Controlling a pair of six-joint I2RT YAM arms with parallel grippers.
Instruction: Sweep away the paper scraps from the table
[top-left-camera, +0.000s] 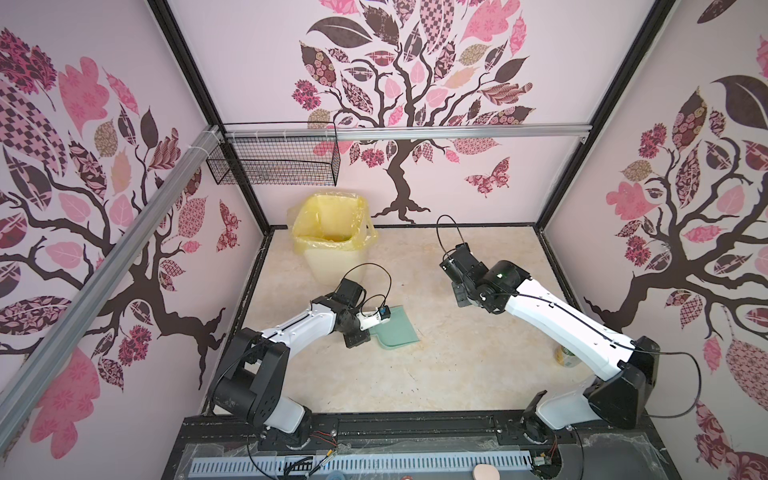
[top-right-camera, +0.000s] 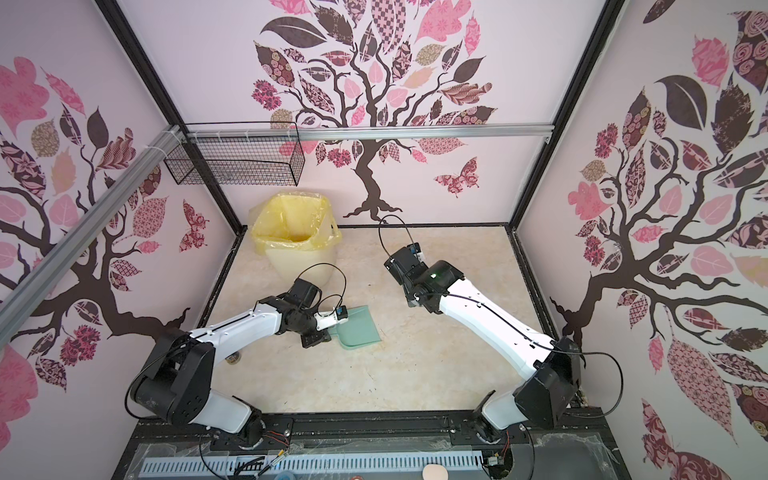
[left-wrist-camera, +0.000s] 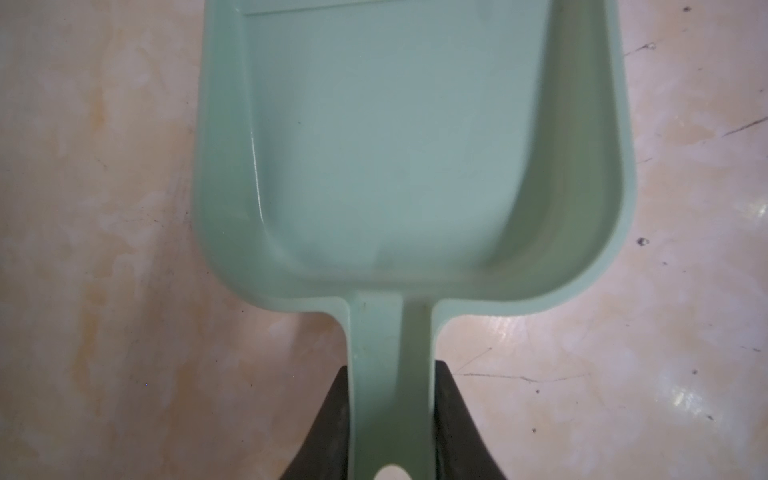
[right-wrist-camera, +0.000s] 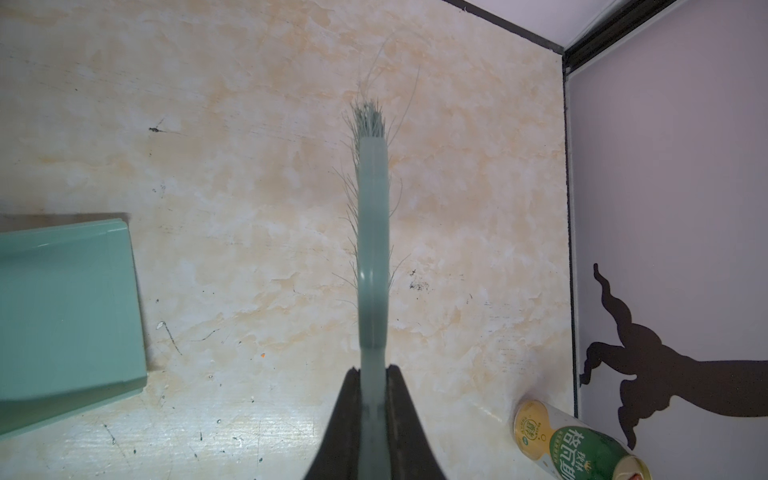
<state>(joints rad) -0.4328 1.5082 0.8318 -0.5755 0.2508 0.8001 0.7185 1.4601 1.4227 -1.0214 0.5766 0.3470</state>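
dustpan (top-left-camera: 397, 328), empty, held by its handle in the left claw (left-wrist-camera: 392, 370), mouth facing the brush (right-wrist-camera: 374, 232) clamped in the right claw (right-wrist-camera: 374, 372), near but apart; no paper scraps show on the tabletop (top-left-camera: 457, 374) between them.

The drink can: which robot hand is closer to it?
Right. The right gripper hangs beyond the can, toward the middle; the left gripper, on the dustpan, is farther left.

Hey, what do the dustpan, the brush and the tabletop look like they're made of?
Dustpan: smooth moulded plastic, pale teal, semi-gloss; a highlight runs along its wall.
Brush: matching plastic back, fine splayed bristles, probably synthetic.
Table: hard, glossy marble-look top, perhaps laminate; glare and scratches show.
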